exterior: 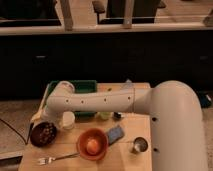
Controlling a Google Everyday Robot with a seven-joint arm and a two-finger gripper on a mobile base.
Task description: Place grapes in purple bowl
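Two bowls are counted on the wooden tabletop point(125, 157): one purple bowl point(34, 136) at the left front and one orange bowl point(81, 147) near the middle front. One fork point(50, 160), one white cup point(68, 120), one metal cup point(140, 145), one flat blue item point(115, 133) and one green tray point(84, 86) are also seen. One white arm point(100, 101) is stretched across from the right, and much of the tray and the back of the tabletop is covered by it. A pale green thing point(103, 116) and a small dark thing point(117, 115) are only partly shown under the arm and cannot be named. The tool point(40, 120) is placed at the arm's left end, just over the back rim of the purple bowl; it is largely lost against the arm and the shadow, and whether it is released or clenched cannot be told. Speckled contents point(44, 132) are held in the purple bowl, too dim to be identified. One round orange object point(92, 145) is held in the orange bowl.
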